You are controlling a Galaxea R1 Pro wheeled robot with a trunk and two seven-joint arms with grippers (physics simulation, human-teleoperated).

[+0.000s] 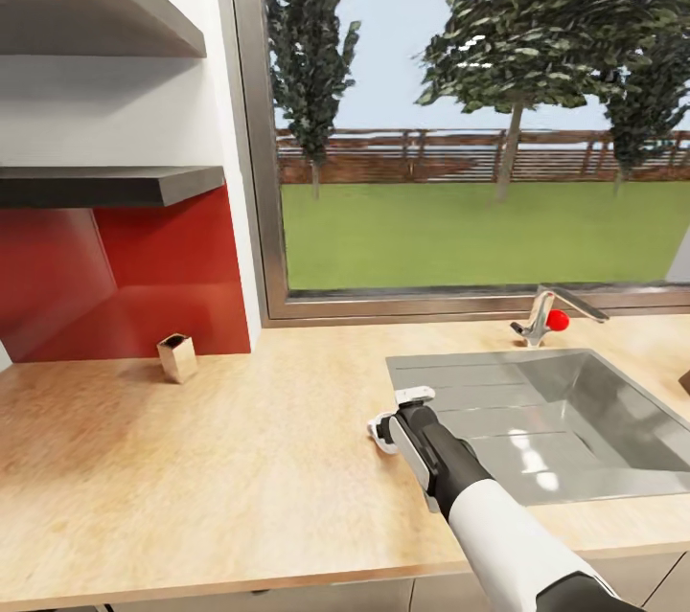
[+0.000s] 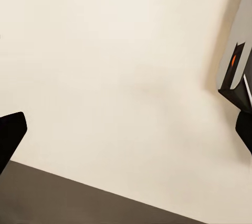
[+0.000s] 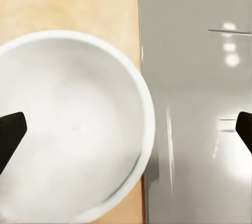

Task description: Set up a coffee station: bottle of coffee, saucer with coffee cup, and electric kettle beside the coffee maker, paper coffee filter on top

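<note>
One arm, your right, reaches over the bench [image 1: 192,459] beside the sink [image 1: 575,420] in the head view, and its wrist view shows the right gripper [image 3: 126,134] spread open above the saucer [image 3: 68,124], whose rim overhangs the sink edge, so a careless pinch could tip it in.

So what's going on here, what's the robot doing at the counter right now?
The robot's right claw hangs over the wooden countertop, right at the edge of the steel sink. Its wrist camera looks straight down on a white saucer that lies on the wood beside the sink, and the claw's fingers are spread wide, holding nothing. A small brown box stands near the red backsplash.
</note>
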